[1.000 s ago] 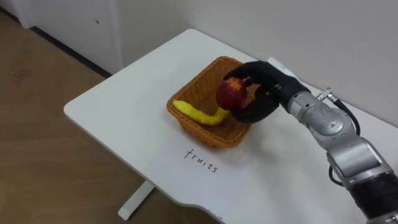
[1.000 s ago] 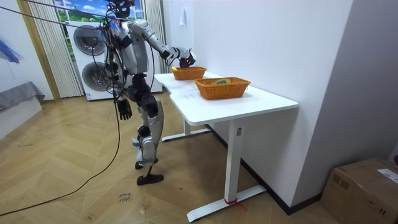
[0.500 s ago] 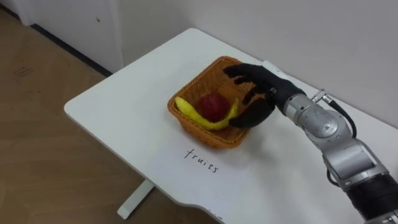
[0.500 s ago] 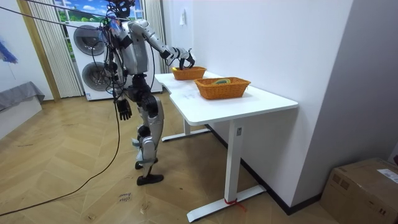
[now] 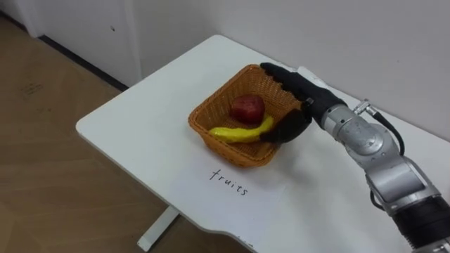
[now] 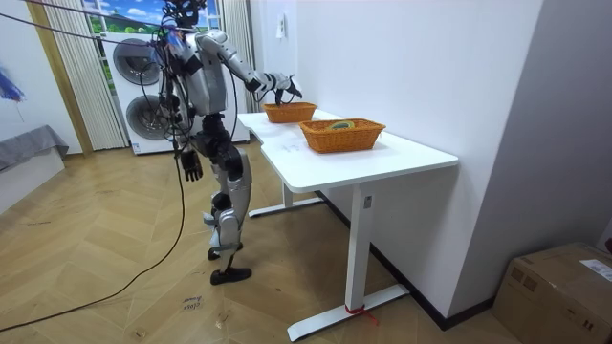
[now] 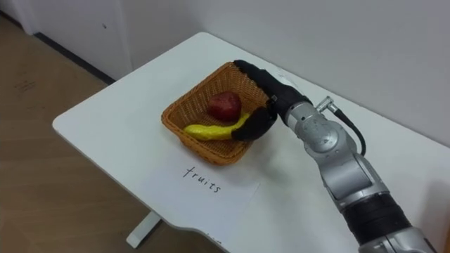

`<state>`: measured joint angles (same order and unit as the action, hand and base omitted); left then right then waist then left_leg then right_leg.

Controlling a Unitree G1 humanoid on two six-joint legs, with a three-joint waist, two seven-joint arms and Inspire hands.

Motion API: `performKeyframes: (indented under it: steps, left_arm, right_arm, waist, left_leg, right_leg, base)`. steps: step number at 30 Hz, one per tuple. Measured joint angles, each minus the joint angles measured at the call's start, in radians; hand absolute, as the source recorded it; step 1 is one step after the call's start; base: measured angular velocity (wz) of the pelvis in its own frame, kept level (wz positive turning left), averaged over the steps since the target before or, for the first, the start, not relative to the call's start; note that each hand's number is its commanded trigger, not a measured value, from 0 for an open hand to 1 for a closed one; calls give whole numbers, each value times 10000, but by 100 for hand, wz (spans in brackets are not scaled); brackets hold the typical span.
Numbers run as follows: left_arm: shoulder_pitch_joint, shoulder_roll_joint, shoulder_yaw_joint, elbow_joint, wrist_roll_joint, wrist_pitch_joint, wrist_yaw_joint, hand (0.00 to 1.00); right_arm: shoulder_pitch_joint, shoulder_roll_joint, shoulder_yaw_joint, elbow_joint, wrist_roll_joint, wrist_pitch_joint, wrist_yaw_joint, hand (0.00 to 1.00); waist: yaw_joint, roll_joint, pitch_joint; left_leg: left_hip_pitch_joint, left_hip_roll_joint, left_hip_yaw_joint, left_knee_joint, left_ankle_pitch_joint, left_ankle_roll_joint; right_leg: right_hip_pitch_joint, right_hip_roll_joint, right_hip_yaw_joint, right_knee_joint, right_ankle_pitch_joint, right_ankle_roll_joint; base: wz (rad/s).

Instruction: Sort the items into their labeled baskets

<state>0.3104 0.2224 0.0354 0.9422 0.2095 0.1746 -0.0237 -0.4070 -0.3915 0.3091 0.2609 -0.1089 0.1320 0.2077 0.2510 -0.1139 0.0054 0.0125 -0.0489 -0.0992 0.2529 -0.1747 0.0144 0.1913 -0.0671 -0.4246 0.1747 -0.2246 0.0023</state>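
A red apple [image 5: 247,108] [image 7: 223,105] lies in the wicker fruit basket [image 5: 211,116] [image 7: 177,112] beside a yellow banana [image 5: 239,132] [image 7: 211,131]. My right hand [image 5: 297,102] [image 7: 270,98] hovers over the basket's right rim, open, fingers stretched out and thumb low by the banana's end, holding nothing. In the room view I stand at the white table's end with the right hand [image 6: 279,87] over that basket [image 6: 290,112]; my left hand [image 6: 192,168] hangs at my side, fingers loosely straight.
A paper sheet with handwriting [image 5: 228,181] lies in front of the basket on the white table [image 5: 133,133]. A second wicker basket [image 6: 341,135] holding something green stands further along the table. A washing machine [image 6: 139,67] is behind me.
My right hand held the apple above the basket, then opened; the apple dropped in and now rests beside the banana, which shifted. The fingers have straightened fully.
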Motion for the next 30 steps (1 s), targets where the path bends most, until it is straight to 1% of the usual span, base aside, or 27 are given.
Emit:
performKeyframes:
  steps: [4, 5, 8, 10, 11, 12, 13, 14, 16, 18, 20, 21, 22, 23, 24, 25, 26, 27, 28, 29, 30]
  left_arm:
    - [-87, -32, 10, 7, -1, -20, 38, 0]
    - [-85, -38, 17, 21, 1, -23, 102, 0]
    - [-81, -42, 148, 14, 25, -28, 103, 0]
    - [-97, -47, 289, 11, 33, -72, 116, 0]
    - [-103, -44, 300, -7, 33, -122, 127, 0]
    - [-146, -47, 293, -13, 30, -209, 130, 0]
    - [-164, -47, 289, -17, 30, -259, 134, 0]
    - [-209, -48, 288, -17, 23, -313, 155, 0]
    - [-339, -50, 279, -25, 19, -322, 166, 0]
    - [-384, -49, 287, -116, 18, -334, 181, 0]
    - [-372, -47, 415, -108, 146, -467, 250, 0]
    - [-349, -49, 410, -89, 197, -500, 372, 0]
    - [-331, -49, 404, -87, 197, -503, 416, 0]
    - [-310, -52, 394, -52, 197, -503, 495, 0]
    - [-265, -81, 389, -50, 196, -503, 580, 0]
    - [-252, -90, 393, -50, 199, -504, 606, 0]
    - [-261, -87, 399, -49, 200, -518, 630, 0]
    - [-222, -85, 400, -49, 200, -541, 655, 0]
    - [-213, -87, 398, -50, 203, -555, 660, 0]
    - [-237, -91, 398, -89, 224, -576, 690, 0]
    - [-176, -108, 394, -93, 224, -615, 758, 0]
  right_arm:
    - [1, -3, -239, -20, -60, -5, -30, 0]
    - [2, -9, -345, -68, -61, -5, -84, 0]
    - [4, -94, -985, -647, -124, -6, -204, 0]
    - [2, -253, -1375, -1171, 22, -110, -422, 0]
    - [2, -324, -1569, -1484, 38, -213, -603, 0]
    - [2, -370, -1760, -1780, 36, -366, -754, 0]
    - [2, -395, -1824, -1905, 45, -426, -852, 0]
    - [1, -421, -1981, -2118, 176, -503, -979, 0]
    - [2, -431, -2376, -2322, 380, -515, -1187, 0]
    - [2, -461, -2826, -2427, 452, -524, -1480, 0]
    - [30, -560, -3429, -2485, 1184, -524, -1826, 0]
    - [44, -626, -3703, -2604, 1576, -523, -1984, 0]
    - [62, -659, -3827, -2717, 1767, -523, -2072, 0]
    - [70, -675, -4064, -2960, 2251, -524, -2250, 0]
    - [77, -695, -4220, -3183, 2711, -529, -2505, 0]
    - [78, -714, -4278, -3265, 2906, -544, -2619, 0]
    - [97, -716, -4476, -3413, 3228, -568, -2782, 0]
    - [194, -754, -4661, -3576, 3442, -628, -3029, 0]
    - [233, -781, -4726, -3608, 3456, -695, -3154, 0]
    - [328, -791, -4893, -3676, 3439, -750, -3378, 0]
    - [403, -796, -5000, -3715, 3448, -773, -3668, 0]
  waist:
    - [-171, -7, -9]
    - [-276, -12, -11]
    - [-549, -62, -47]
    - [-687, -54, -37]
    - [-827, -58, -39]
    - [-903, -53, -30]
    - [-968, -47, -25]
    - [-1148, -40, -18]
    - [-1371, -21, -5]
    - [-1497, 8, 12]
    - [-1704, 14, -3]
    - [-1741, 21, -6]
    - [-1817, 35, -9]
    - [-2023, 60, -18]
    - [-2197, 95, -52]
    - [-2282, 123, -65]
    - [-2463, 137, -70]
    - [-2506, 180, -72]
    - [-2543, 203, -75]
    - [-2704, 225, -79]
    - [-2764, 281, -109]
  left_leg:
    - [83, 2, 23, 13, 0, 1]
    - [141, 4, 38, 28, -1, 3]
    - [174, 13, 104, -21, -7, 13]
    - [243, 23, 166, -10, -6, 14]
    - [296, 25, 208, -25, -9, 18]
    - [334, 56, 327, -39, -16, 27]
    - [338, 69, 365, -40, -23, 30]
    - [317, 74, 391, -40, -38, 34]
    - [297, 87, 476, -34, -65, 52]
    - [289, 111, 631, -15, -116, 81]
    - [434, 178, 852, 29, -193, 105]
    - [508, 199, 1016, -7, -218, 103]
    - [506, 215, 1063, -9, -241, 102]
    - [509, 229, 1123, -15, -263, 108]
    - [540, 257, 1236, -53, -280, 114]
    - [574, 278, 1299, -87, -287, 114]
    - [674, 360, 1401, -168, -289, 112]
    - [726, 360, 1538, -207, -298, 104]
    - [754, 364, 1582, -225, -313, 95]
    - [845, 382, 1686, -270, -317, 92]
    - [886, 401, 1793, -335, -319, 88]
  right_leg:
    - [9, 16, 73, 0, 0, -1]
    - [20, 11, 84, 1, 0, -1]
    - [13, -24, 133, -2, -1, 1]
    - [25, -1, 176, 1, 0, 2]
    - [48, -6, 235, 6, 1, 3]
    - [37, -12, 348, 32, 1, 3]
    - [29, -6, 384, 38, 2, 2]
    - [11, -9, 413, 62, 1, 2]
    - [-5, -1, 537, 111, -1, 6]
    - [-31, 13, 711, 112, -6, 16]
    - [-112, 46, 994, 116, 11, 44]
    - [-165, 73, 1209, 128, 34, 45]
    - [-173, 96, 1245, 108, 59, 44]
    - [-180, 106, 1346, 107, 77, 48]
    - [-176, 127, 1501, 113, 98, 54]
    - [-179, 140, 1533, 114, 119, 48]
    - [-161, 163, 1629, 126, 158, 49]
    - [-169, 180, 1767, 131, 160, 47]
    - [-172, 189, 1806, 130, 163, 43]
    - [-176, 201, 1906, 132, 164, 40]
    - [-180, 218, 2060, 133, 166, 38]
  base:
    - [-2]
    - [-6]
    - [-6]
    - [-8]
    - [-16]
    - [-19]
    - [-17]
    - [-14]
    - [-15]
    - [-20]
    - [-34]
    - [-41]
    - [-37]
    - [-24]
    - [-25]
    - [-28]
    - [-30]
    - [-30]
    - [-30]
    - [-28]
    - [-27]
